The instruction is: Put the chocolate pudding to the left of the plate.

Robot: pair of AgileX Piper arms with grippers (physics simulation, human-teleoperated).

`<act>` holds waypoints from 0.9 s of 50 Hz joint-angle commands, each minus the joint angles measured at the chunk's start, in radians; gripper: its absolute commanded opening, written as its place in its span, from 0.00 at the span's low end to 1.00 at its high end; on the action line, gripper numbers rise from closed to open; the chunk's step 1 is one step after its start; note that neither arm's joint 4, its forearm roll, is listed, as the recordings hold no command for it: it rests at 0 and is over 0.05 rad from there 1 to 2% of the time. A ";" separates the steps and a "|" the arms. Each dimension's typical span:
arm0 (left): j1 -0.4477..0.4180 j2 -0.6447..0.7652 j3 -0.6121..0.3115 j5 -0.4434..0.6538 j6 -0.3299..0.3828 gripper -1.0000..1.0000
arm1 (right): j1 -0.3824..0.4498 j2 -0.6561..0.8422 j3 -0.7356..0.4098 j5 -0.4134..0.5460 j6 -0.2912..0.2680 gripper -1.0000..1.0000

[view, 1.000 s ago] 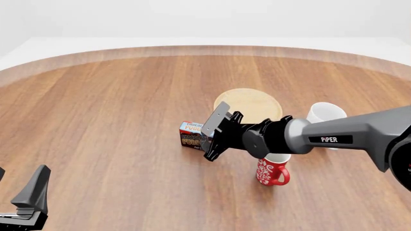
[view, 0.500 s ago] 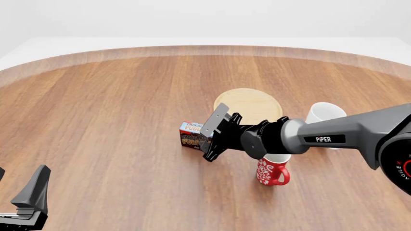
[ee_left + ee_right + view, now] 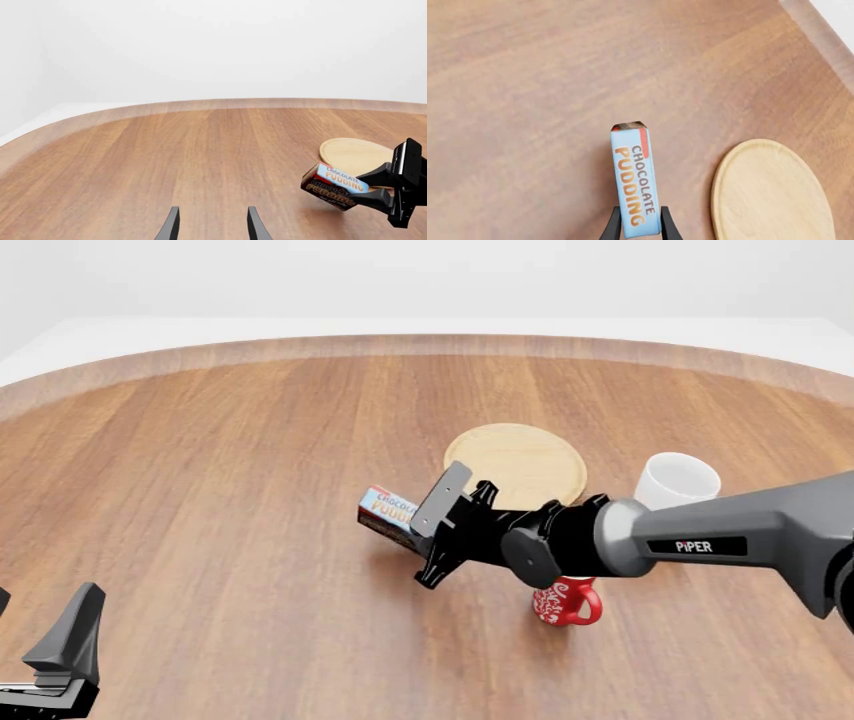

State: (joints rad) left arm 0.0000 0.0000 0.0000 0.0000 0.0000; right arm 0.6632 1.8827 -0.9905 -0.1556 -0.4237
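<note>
The chocolate pudding (image 3: 384, 508) is a small box with a light blue top and dark brown front. My right gripper (image 3: 414, 525) is shut on it and holds it tilted, just above the table, left of and nearer than the plate (image 3: 521, 462), a round light-wood disc. In the right wrist view the fingers (image 3: 612, 226) pinch the near end of the box (image 3: 634, 175), with the plate (image 3: 770, 192) beside it. The left wrist view shows the box (image 3: 333, 185) off the wood beside the plate (image 3: 353, 154). My left gripper (image 3: 212, 227) is open and empty, far away at the near left (image 3: 67, 650).
A white mug (image 3: 677, 480) stands right of the plate. A red patterned mug (image 3: 567, 602) stands under my right arm, nearer than the plate. The round wooden table's far rim (image 3: 427, 343) curves across the back.
My right gripper has lifted the pudding box off the table, tilted it and carried it slightly left. The left arm has not moved.
</note>
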 commanded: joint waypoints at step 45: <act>0.000 0.000 0.000 0.000 0.000 1.00 | -0.141 0.098 -0.419 0.267 -0.044 0.00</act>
State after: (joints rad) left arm 0.0000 0.0000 0.0000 0.0000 0.0000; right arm 0.5770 1.8725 -1.2594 0.0621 -0.4539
